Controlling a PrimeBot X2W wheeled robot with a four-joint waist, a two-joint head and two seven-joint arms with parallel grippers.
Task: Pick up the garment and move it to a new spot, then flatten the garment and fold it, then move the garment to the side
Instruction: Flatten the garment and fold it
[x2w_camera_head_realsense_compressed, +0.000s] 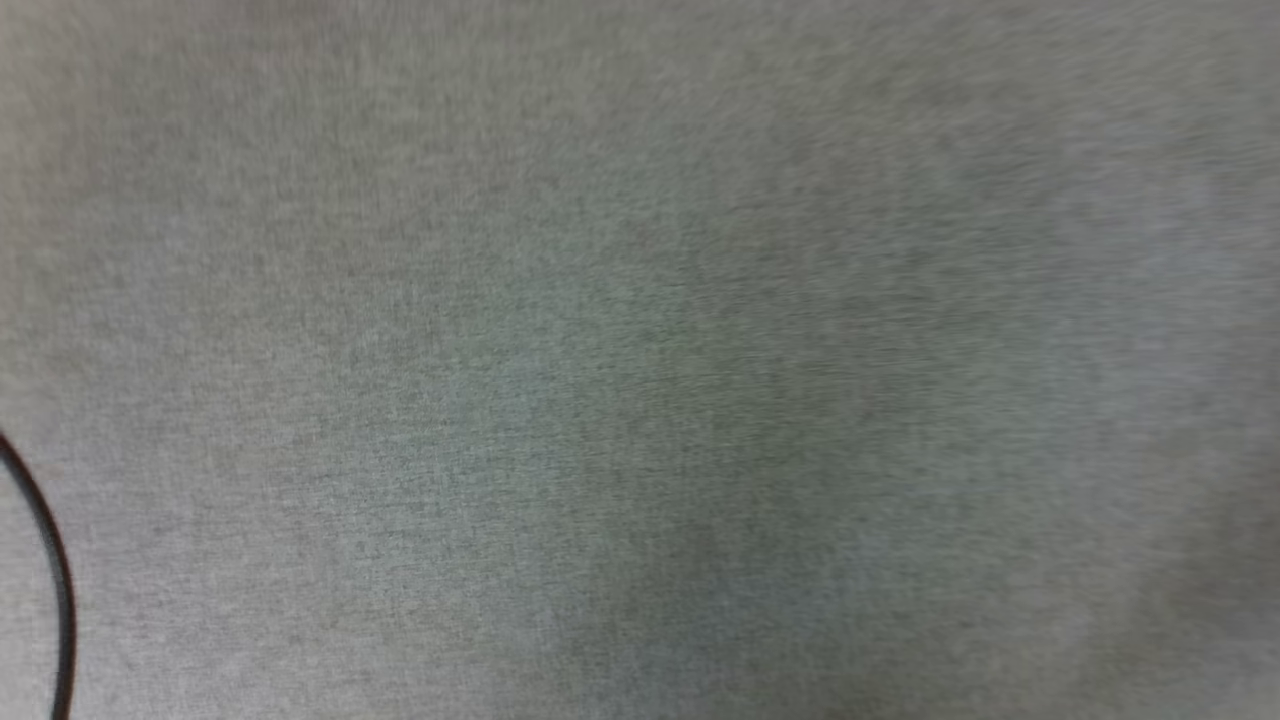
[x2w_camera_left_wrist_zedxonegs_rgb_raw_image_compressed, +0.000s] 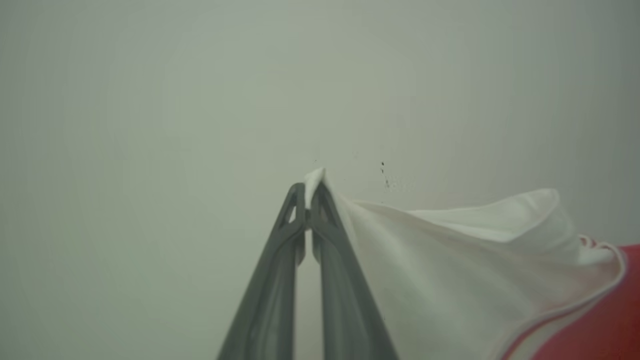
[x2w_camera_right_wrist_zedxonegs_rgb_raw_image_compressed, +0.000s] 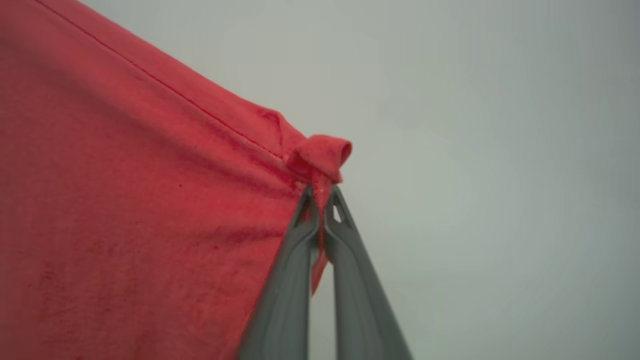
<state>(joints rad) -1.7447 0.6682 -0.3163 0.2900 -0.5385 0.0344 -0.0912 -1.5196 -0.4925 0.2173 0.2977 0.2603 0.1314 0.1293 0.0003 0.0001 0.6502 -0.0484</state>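
Note:
In the left wrist view my left gripper (x2w_camera_left_wrist_zedxonegs_rgb_raw_image_compressed: 308, 192) is shut on the white sleeve edge of the garment (x2w_camera_left_wrist_zedxonegs_rgb_raw_image_compressed: 450, 260), whose white cloth drapes off to the right with red body at the lower right corner. The right wrist view has my right gripper (x2w_camera_right_wrist_zedxonegs_rgb_raw_image_compressed: 321, 197) shut on a bunched red hem corner of the garment (x2w_camera_right_wrist_zedxonegs_rgb_raw_image_compressed: 125, 210); the red cloth spreads out to the left with a stitched hem line running diagonally. Both grips hang over a plain grey surface.
The head view looks down on a blurred grey cloth-like surface (x2w_camera_head_realsense_compressed: 640, 360). A thin dark cable (x2w_camera_head_realsense_compressed: 55, 580) curves at that view's lower left edge.

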